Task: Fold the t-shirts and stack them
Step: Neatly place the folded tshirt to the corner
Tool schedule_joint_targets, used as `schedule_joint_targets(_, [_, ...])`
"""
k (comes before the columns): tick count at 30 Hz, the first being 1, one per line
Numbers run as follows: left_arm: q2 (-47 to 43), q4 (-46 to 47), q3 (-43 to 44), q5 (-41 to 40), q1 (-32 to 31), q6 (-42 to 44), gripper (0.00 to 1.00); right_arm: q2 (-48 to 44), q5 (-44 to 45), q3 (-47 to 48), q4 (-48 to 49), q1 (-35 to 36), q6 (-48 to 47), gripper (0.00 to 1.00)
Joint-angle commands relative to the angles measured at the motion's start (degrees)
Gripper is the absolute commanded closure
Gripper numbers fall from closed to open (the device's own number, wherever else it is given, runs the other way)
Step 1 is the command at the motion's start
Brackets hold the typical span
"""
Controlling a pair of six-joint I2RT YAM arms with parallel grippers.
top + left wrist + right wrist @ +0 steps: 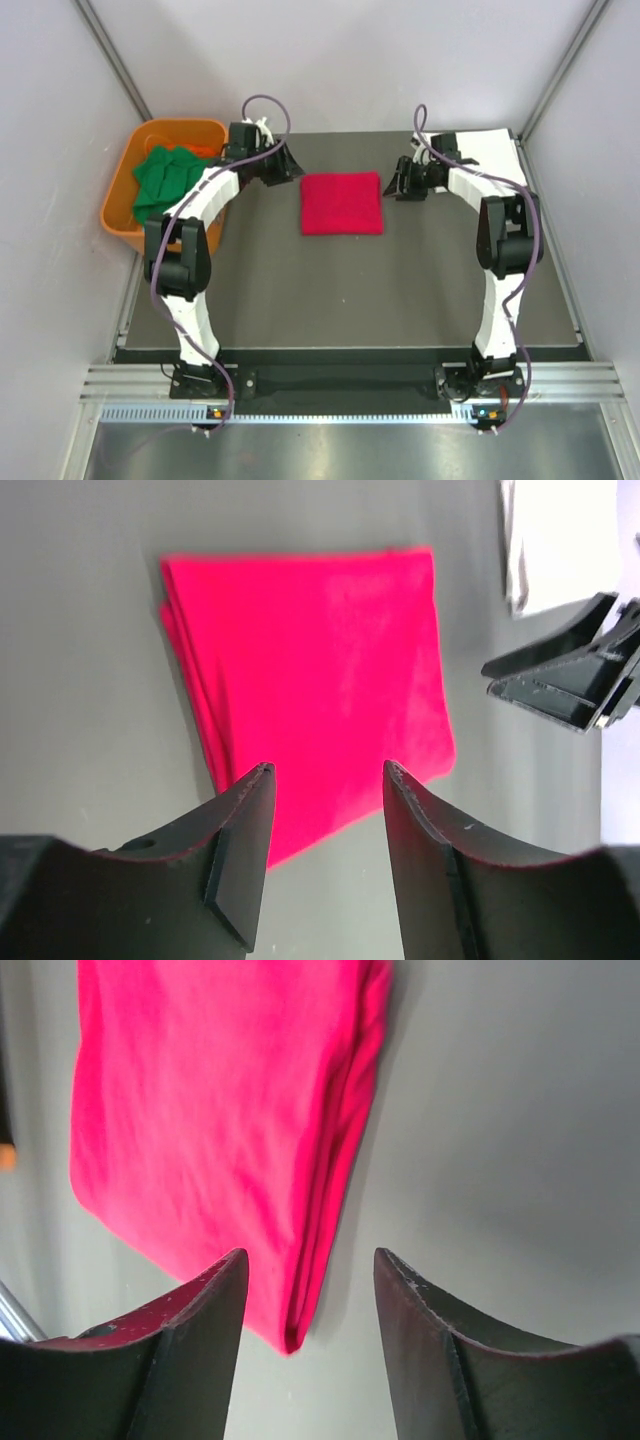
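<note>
You had the left pincer and right pincer partly open and empty, flanking the folded red t-shirt near the middle of the far edge of the table, presumably about to take hold of it.

The folded t-shirt lies flat on the table, in its far half. The left pincer is just left of the folded t-shirt's far left corner. The right pincer is just right of its far right corner. Well left of the folded t-shirt, at the table's left edge, stands the tub, with crumpled t-shirts heaped in it. Right of and behind the folded t-shirt, beyond the right pincer, a flat t-shirt lies at the table's far right corner.
</note>
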Motion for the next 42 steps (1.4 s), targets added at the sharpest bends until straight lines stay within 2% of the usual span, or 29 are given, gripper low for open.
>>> schedule_joint_targets(1, [-1.37, 0.65, -6.88, 0.04, -1.16, 2.42, 0.48, -3.82, 0.43, -3.55, 0.11, 1.79, -3.61, 0.47])
schedule_joint_targets(7, [-0.76, 4.77, -14.19, 0.39, -1.43, 1.20, 0.48, -4.00, 0.70, -7.34, 1.17, 2.84, -5.02, 0.49])
schedule_joint_targets(11, [1.26, 4.78, -15.07, 0.21, -1.52, 1.72, 0.47, -3.82, -1.14, -9.88, 3.71, 3.02, -5.02, 0.51])
schedule_joint_targets(15, [3.46, 4.95, -15.07, 2.14, -1.61, 2.08, 0.48, -4.00, -3.00, -12.34, 4.95, 3.19, -4.67, 0.59])
schedule_joint_targets(27, [4.08, 3.20, -16.74, 1.88, -1.61, 3.92, 0.57, -7.78, -5.72, -19.10, 9.16, 3.28, -2.91, 0.59])
schedule_joint_targets(37, [2.41, 2.58, -17.98, 3.11, -1.69, 3.40, 0.50, -8.66, -7.83, -22.54, 12.94, 3.28, -1.68, 0.62])
schedule_joint_targets(42, [1.80, 3.11, -17.97, 5.75, -1.69, 1.99, 0.48, -7.78, -8.97, -20.88, 13.12, 3.37, -1.33, 0.62])
